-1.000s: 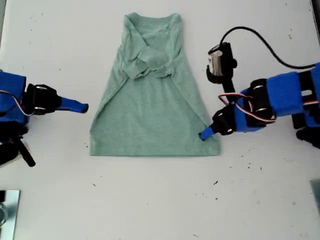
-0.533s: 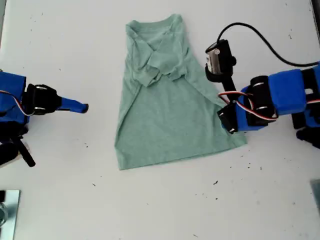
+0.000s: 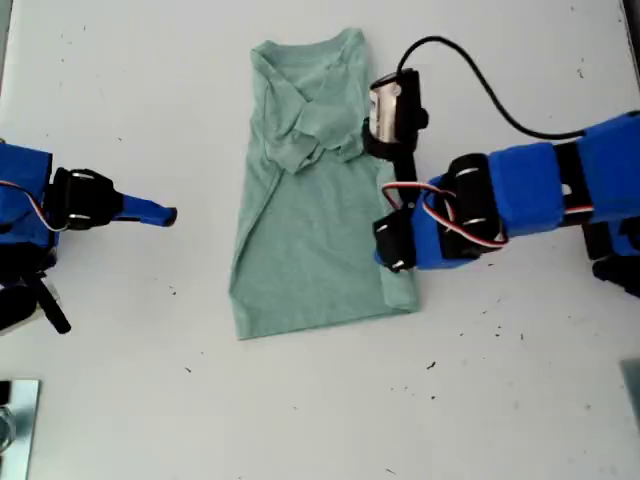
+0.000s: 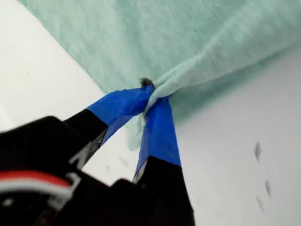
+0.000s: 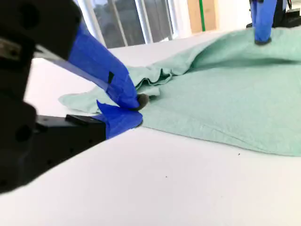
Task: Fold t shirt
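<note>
The pale green t shirt (image 3: 310, 230) lies flat on the white table (image 3: 300, 420), neckline toward the far edge and sleeves bunched across the chest. Its side edge at the exterior view's right is folded inward. My first gripper (image 3: 390, 262) hangs over that folded edge, and in the first wrist view the gripper (image 4: 151, 94) is shut on a pinch of the t shirt (image 4: 197, 42). My second gripper (image 3: 170, 214) hovers above the table at the exterior view's left, apart from the shirt. Its blue tips (image 5: 136, 106) are shut on nothing, with the t shirt (image 5: 235, 99) lying beyond them.
A black cable (image 3: 480, 75) loops from the first arm's wrist camera (image 3: 392, 110) over the table. A metallic object (image 3: 15, 420) sits at the exterior view's lower left corner. Small dark specks dot the table top.
The first gripper, holding the shirt's hem corner, pulled the shirt toward the exterior view's right, then carried that corner back leftward over the shirt, folding the side inward. The second arm stayed still.
</note>
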You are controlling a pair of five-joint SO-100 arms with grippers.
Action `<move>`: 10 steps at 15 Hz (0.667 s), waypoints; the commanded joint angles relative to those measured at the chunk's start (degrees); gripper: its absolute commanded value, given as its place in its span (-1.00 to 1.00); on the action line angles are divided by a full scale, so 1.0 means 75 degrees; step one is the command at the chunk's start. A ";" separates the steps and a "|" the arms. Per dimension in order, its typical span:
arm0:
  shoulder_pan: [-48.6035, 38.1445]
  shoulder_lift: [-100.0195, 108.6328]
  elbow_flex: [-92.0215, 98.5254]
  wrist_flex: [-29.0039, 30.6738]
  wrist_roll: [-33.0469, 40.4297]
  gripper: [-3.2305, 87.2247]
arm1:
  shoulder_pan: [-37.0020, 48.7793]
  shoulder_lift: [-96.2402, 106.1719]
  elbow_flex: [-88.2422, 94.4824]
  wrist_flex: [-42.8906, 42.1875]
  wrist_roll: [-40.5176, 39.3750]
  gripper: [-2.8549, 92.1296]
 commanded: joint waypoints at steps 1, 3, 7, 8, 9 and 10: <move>-0.0035 -0.0012 0.0094 -0.0105 0.0070 -0.93 | -0.0070 -0.0316 0.0492 -0.2437 0.0035 -0.21; 0.0023 -0.0012 0.0094 -0.0105 0.0047 -0.93 | -0.0281 -0.0164 0.0410 -0.1875 0.0270 -0.25; -0.0105 0.0000 0.0094 -0.0105 0.0000 -0.93 | -0.0023 0.1957 -0.0539 0.2438 -0.0586 -0.49; -0.0164 0.0000 0.0094 -0.0105 0.0000 -0.88 | 0.0516 0.3152 0.1617 0.2238 -0.1090 -0.66; -0.0187 0.0000 0.0094 -0.0105 0.0000 -0.88 | 0.1078 0.4500 0.4148 0.1195 -0.1652 -0.74; -0.0187 0.0000 0.0094 -0.0105 0.0000 -0.92 | 0.1465 0.5871 0.6281 0.0422 -0.1711 -0.79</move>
